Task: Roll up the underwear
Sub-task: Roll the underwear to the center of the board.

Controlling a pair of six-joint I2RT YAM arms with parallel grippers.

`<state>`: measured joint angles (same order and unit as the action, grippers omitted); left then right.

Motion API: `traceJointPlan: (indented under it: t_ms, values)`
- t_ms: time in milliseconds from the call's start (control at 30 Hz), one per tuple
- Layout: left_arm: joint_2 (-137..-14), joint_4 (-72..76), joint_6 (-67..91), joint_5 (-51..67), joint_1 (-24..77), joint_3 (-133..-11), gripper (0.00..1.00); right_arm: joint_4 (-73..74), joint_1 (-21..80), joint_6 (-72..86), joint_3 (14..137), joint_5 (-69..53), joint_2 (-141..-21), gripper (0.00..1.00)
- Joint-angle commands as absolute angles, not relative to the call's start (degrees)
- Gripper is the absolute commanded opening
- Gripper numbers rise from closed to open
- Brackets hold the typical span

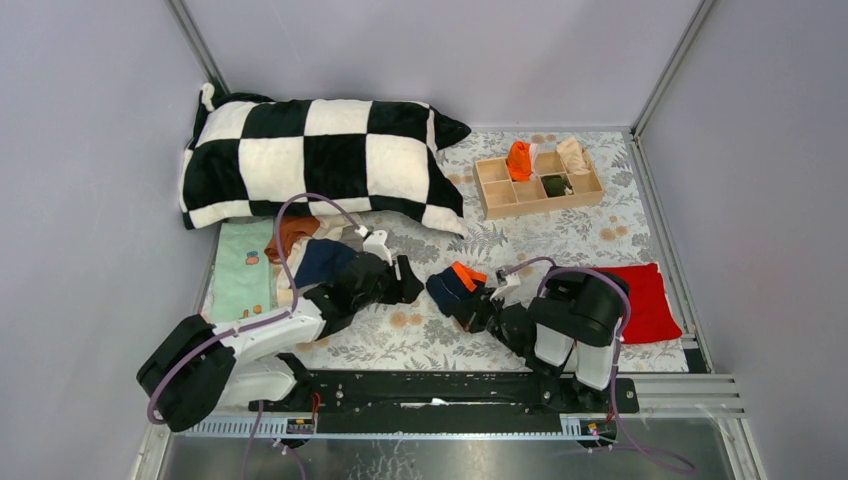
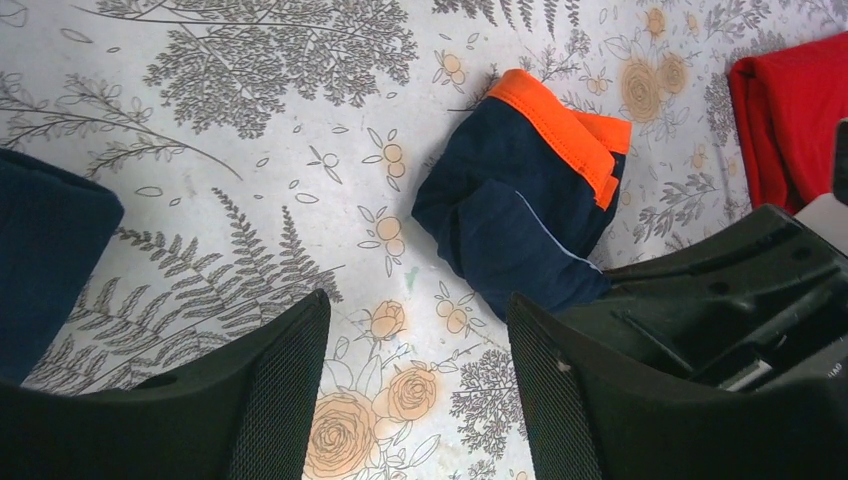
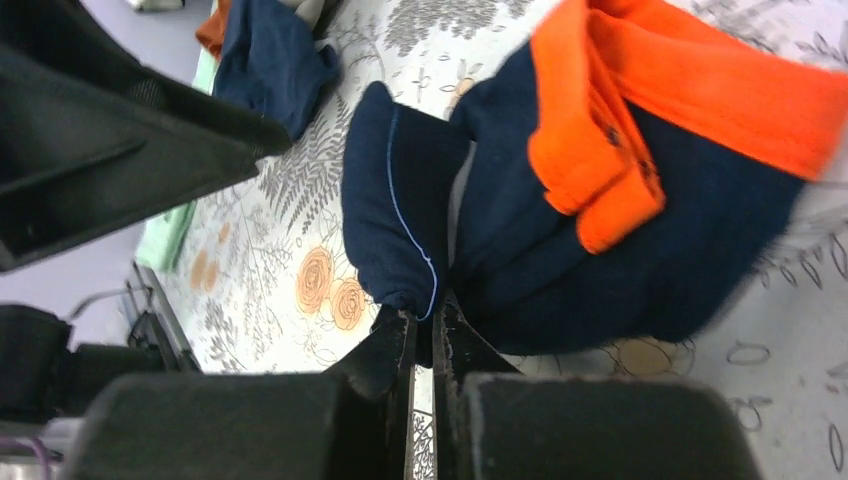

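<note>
A navy underwear with an orange waistband (image 1: 452, 284) (image 2: 520, 215) (image 3: 600, 250) lies partly folded on the floral table cover, between the two arms. My right gripper (image 1: 468, 304) (image 3: 424, 318) is shut on the near folded edge of this navy cloth, its fingers pinched on the fabric. Just left of the underwear my left gripper (image 1: 411, 284) (image 2: 418, 315) hovers open over bare cover, holding nothing. More underwear sits in a pile (image 1: 318, 252) (image 3: 270, 60) at the left, with rust-brown and navy pieces showing. A bright orange one (image 1: 518, 160) stands in the wooden organizer.
A wooden organizer box (image 1: 497, 195) with compartments stands at the back right and holds a few rolled pieces. The red cloth (image 1: 648, 300) (image 2: 795, 120) lies right of the right arm. A checked pillow (image 1: 320, 160) fills the back left. A pale green cloth (image 1: 243, 272) lies at the left edge.
</note>
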<state>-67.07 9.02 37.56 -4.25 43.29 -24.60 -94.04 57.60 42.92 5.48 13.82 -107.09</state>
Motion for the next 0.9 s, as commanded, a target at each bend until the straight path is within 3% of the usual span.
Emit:
traceJointPlan:
  t_ms: [0, 333, 867]
  values:
    - [-68.76, 15.35, 35.6, -1.51, 42.85, -24.79, 0.7, -94.37, 57.04, 57.53, 3.09, 21.69, -110.36, 0.0]
    - [-75.67, 21.37, 35.09, 3.34, 42.89, -27.06, 0.73, -79.45, 56.08, 71.65, 3.26, 24.22, -104.84, 0.0]
    - [-84.67, 25.93, 35.47, 4.25, 42.48, -29.9, 0.79, -57.9, 50.44, 68.65, 9.49, 11.29, -96.06, 0.0]
